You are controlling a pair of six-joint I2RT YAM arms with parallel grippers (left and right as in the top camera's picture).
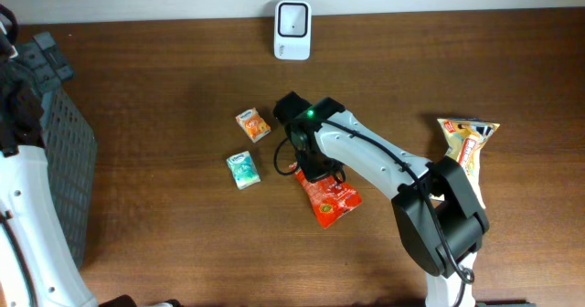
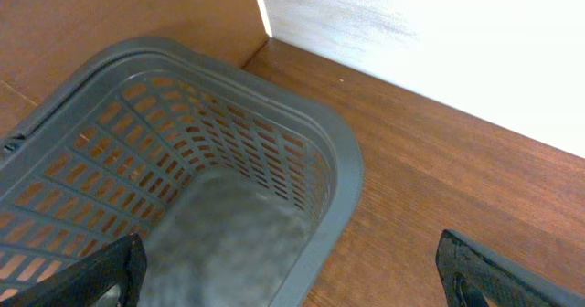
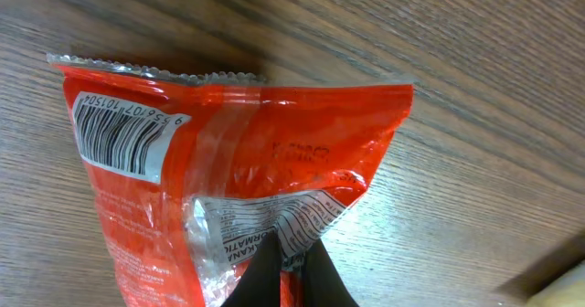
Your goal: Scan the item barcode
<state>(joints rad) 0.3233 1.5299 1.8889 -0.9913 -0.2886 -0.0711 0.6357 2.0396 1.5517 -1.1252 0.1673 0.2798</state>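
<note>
Since the table (image 1: 164,243) is broad and mostly bare between the middle and the far edge, the carry to the scanner looks to me like an unobstructed one. The grey basket (image 1: 64,152) sits at the left edge, and the left gripper (image 2: 291,281) hangs over it with its jaws spread wide, holding nothing, so it plays no part in this step.

The right gripper (image 3: 292,263) is pinched tight on the red packet (image 1: 331,202), which lies near the middle of the table, slightly right and toward the near side. The grip is on one end of the film. I cannot tell whether the packet is already clear of the wood.

The white scanner (image 1: 292,30) stands at the far edge, well apart from the packet.

The barcode (image 3: 117,135), a white label, sits at the packet's opposite end, by the crimped seal and away from the fingers, so it stays uncovered.

To do this well:
1. Lift slowly, since thin film may sag or twist.
2. Pass over the 2 small packets at the left without touching them.
3. Turn the label flat toward the scanner window and hold steady.
</note>
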